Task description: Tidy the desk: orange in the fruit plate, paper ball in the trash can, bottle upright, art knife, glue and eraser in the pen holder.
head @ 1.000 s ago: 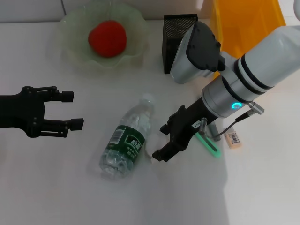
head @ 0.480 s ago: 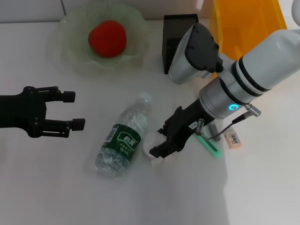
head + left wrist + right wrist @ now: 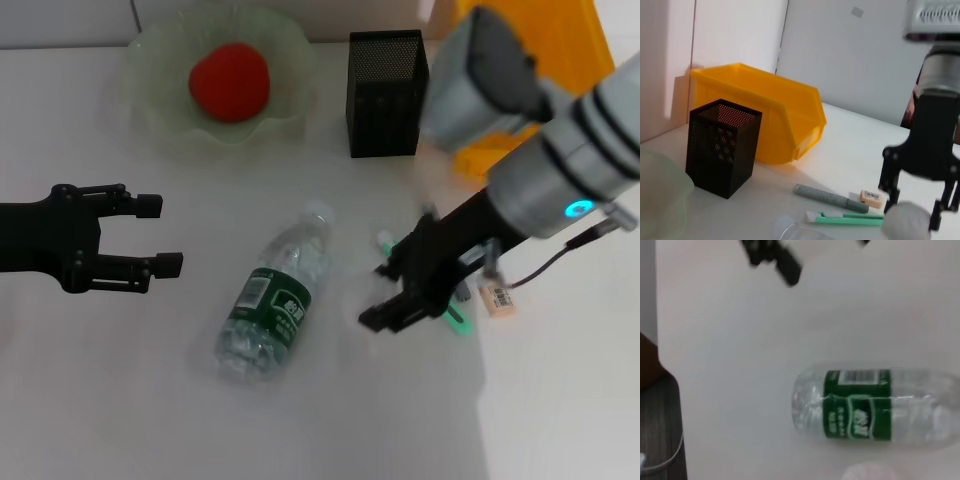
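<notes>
Right hand (image 3: 405, 300) is low over the tabletop (image 3: 300, 420), just right of the bottle (image 3: 272, 297), fingers clamped on the paper ball (image 3: 905, 224); the ball is hidden in the head view but shows in the left wrist view as a white lump between the black fingers (image 3: 890, 172). Left hand (image 3: 150, 235) hovers at the left side of the tabletop, fingers apart, holding nothing, well clear of the bottle. Bottle lies on its side, cap end pointing toward the pen holder (image 3: 385, 92), green label (image 3: 856, 405) facing up. Orange (image 3: 229, 82) sits in the fruit plate (image 3: 160, 110) at the back left. Pen holder is a black mesh box standing upright at the back centre, beside the yellow bin (image 3: 765, 107), which is on its right. Art knife (image 3: 842, 217), green and white, lies flat on the tabletop just behind the right hand; the grey glue stick (image 3: 827, 197) lies beside it, roughly parallel, on the side nearer the bin. Eraser (image 3: 498, 298) lies near the tip ends of both, to the right of the right hand, not touching it as far as I can tell. Can't tell whether knife and glue stick touch. A thin cable (image 3: 555, 258) hangs from the right wrist above the eraser.
</notes>
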Controlling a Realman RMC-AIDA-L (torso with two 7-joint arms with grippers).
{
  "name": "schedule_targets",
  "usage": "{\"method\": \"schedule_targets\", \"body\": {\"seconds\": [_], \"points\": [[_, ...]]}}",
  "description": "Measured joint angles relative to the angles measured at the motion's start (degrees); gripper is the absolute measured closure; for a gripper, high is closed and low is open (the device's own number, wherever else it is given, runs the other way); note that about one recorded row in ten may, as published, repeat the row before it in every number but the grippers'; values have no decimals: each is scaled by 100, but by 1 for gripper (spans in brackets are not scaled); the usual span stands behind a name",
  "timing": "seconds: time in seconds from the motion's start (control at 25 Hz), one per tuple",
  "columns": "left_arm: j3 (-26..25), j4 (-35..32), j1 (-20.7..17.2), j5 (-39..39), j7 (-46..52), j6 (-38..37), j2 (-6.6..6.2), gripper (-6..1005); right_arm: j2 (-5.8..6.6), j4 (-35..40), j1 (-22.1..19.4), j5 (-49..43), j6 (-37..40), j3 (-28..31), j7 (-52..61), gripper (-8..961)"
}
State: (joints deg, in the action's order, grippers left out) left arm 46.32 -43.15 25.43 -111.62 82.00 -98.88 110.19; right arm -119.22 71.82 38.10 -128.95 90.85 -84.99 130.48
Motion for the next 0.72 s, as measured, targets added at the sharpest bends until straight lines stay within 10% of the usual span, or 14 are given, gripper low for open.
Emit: {"method": "schedule_targets", "body": {"seconds": [0.32,0.72], "points": [[2,0,15,1,24,43,30,136,-23,1410,-783,112,-184,2381,222,425],[9,0,59,1,50,63,76,136,264,-1104,-689,1851,-2054,4201,-1107,425]]}}
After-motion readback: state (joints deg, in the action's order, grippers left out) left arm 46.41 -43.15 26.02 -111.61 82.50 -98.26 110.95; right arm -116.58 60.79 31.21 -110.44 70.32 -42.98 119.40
